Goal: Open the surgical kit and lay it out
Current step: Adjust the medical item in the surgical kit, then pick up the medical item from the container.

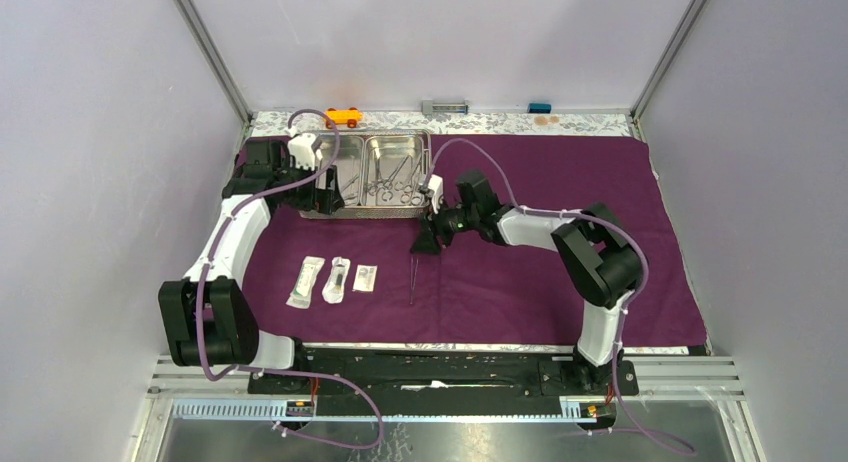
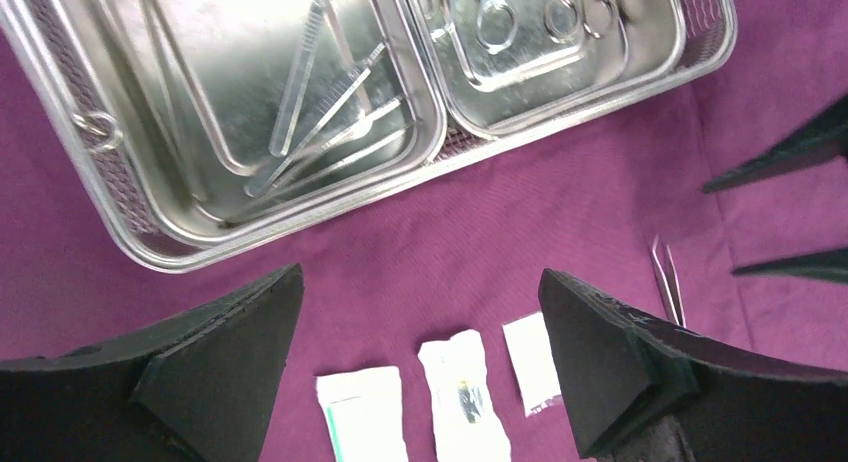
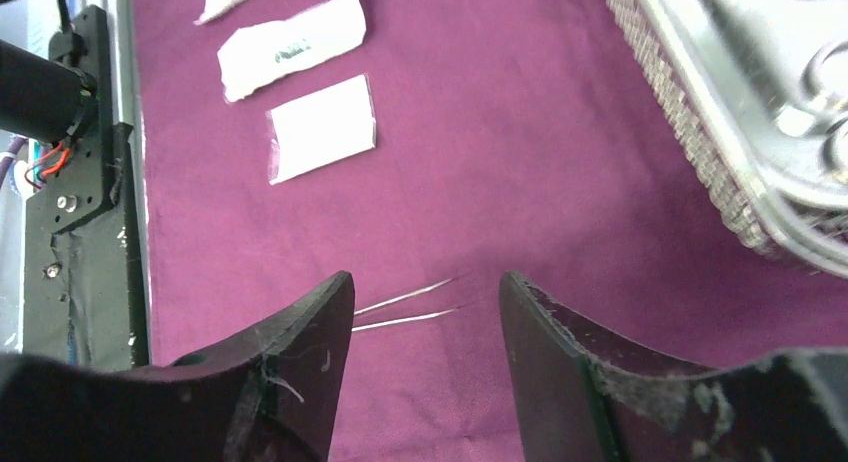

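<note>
The dark purple cloth (image 1: 560,252) lies spread flat. At its back stands the steel tray (image 1: 370,214), with ring-handled forceps (image 1: 395,182) in the right compartment and thin steel tools (image 2: 330,122) in the left. Three sealed packets (image 1: 337,279) lie in a row in front of it. Thin tweezers (image 1: 412,277) lie on the cloth to their right. My right gripper (image 1: 425,244) is open just above the tweezers' (image 3: 410,307) far end, nothing between its fingers. My left gripper (image 1: 325,194) hangs wide open and empty at the tray's front left, over the cloth (image 2: 480,232).
An orange toy car (image 1: 343,115), a grey item (image 1: 445,106) and a small blue item (image 1: 540,107) sit on the patterned strip behind the cloth. The metal frame posts rise at the back corners. The arms' base rail (image 1: 440,367) runs along the near edge.
</note>
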Robot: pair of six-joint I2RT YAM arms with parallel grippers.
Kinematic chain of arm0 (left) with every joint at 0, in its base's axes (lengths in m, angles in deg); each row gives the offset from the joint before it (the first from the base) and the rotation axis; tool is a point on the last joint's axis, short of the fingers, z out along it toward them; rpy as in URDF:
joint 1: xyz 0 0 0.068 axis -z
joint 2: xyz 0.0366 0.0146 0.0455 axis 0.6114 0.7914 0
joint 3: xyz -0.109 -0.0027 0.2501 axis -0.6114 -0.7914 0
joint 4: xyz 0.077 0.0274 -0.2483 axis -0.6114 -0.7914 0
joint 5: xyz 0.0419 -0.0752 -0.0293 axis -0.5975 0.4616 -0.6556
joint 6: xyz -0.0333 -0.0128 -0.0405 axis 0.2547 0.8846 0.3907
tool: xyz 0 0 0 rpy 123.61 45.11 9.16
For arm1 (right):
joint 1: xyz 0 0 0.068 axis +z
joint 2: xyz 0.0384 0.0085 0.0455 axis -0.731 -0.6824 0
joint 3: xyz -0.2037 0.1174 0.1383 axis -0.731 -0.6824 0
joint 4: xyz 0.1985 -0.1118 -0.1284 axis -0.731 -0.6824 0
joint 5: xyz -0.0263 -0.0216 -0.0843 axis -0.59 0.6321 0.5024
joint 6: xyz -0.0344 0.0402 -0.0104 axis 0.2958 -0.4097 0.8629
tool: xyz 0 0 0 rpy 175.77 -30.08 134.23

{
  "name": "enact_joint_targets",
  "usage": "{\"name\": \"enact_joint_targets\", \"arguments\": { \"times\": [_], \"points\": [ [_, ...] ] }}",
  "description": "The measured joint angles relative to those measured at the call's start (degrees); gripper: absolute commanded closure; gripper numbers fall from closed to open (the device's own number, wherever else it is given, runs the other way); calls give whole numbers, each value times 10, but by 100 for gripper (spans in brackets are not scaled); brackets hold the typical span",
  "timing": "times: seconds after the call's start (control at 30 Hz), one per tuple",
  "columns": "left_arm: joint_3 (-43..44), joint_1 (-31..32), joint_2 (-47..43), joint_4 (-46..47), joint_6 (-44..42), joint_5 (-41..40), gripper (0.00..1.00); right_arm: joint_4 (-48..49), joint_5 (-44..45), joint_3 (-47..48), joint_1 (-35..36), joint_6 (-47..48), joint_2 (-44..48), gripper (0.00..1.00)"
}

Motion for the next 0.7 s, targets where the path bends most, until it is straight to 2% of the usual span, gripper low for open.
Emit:
{"name": "enact_joint_targets", "arguments": {
  "times": [0.13, 0.33, 0.6, 0.7],
  "points": [
    [36, 0, 23, 7, 0, -24, 1, -38, 10, 12, -3, 18, 51, 27],
    [128, 0, 130, 17, -3, -37, 1, -107, 39, 16, -14, 53, 140, 25],
    [250, 0, 282, 0, -26, -62, 19, -179, 50, -5, -83, 93, 239, 25],
    [300, 0, 336, -9, -35, -81, 23, -202, 45, -28, -108, 112, 263, 25]
  ]
}}
